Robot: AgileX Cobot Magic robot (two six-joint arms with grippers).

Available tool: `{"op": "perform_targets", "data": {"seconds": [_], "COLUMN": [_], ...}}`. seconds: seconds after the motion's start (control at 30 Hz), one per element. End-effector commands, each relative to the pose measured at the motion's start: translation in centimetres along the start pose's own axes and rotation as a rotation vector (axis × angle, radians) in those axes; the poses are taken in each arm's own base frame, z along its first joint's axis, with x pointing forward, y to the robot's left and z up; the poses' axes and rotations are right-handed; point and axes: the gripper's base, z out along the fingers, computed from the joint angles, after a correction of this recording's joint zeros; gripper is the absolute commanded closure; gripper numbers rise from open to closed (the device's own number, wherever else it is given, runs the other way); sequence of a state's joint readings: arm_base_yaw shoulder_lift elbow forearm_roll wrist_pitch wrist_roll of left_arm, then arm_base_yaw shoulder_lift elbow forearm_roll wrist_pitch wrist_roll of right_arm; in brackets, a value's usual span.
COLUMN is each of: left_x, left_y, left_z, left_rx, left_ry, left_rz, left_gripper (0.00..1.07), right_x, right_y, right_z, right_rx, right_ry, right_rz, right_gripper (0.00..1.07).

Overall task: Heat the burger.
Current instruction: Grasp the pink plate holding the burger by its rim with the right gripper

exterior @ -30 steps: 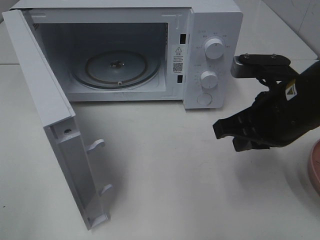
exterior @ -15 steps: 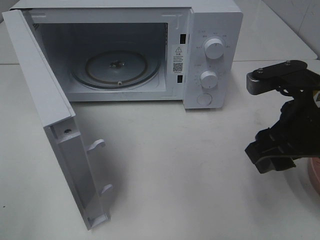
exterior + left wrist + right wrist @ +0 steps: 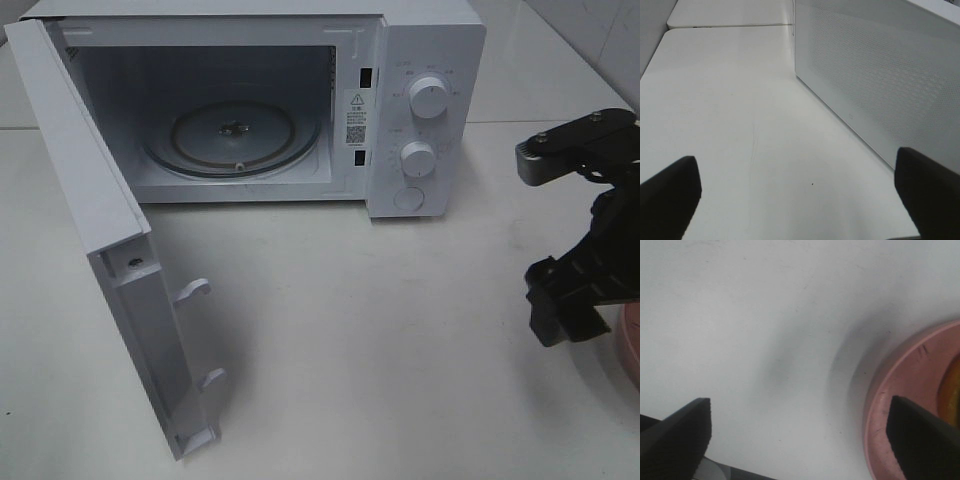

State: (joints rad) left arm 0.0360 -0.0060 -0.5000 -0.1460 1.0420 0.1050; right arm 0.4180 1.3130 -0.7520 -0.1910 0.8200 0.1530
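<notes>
My right pincer hangs spread wide near the worktop's right edge, one finger over the rim of the pink plate. A golden sliver on that plate looks like the burger. My left pincer is spread too. Toward the far edge, the microwave stands with its door open.

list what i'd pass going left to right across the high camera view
open microwave door → glass turntable → warning sticker → control knobs → right gripper → pink plate, cut off by the picture's right edge
</notes>
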Motion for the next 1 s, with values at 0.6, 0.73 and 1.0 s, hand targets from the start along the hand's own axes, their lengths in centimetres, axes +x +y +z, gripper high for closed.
{"op": "perform_targets", "data": {"seconds": [0.6,0.73,1.0], "left_x": [0.2,0.2,0.2], "left_y": [0.0,0.0,0.0], "left_z": [-0.3,-0.3,-0.3], "left_rx": [0.003,0.003,0.003], "left_ry": [-0.024,-0.024,-0.024], "left_rz": [0.005,0.005,0.005], "left_gripper": [0.06,0.06,0.06], "right_x": [1.4,1.7,1.5], "right_y": [-6.8,-7.2,-7.3], "right_z": [1.3,2.2,5.3], "right_rx": [0.069,0.069,0.046], "right_ry": [-0.002,0.001,0.092], "right_rz": [0.2,0.217,0.22], "right_gripper": [0.21,0.21,0.23]}}
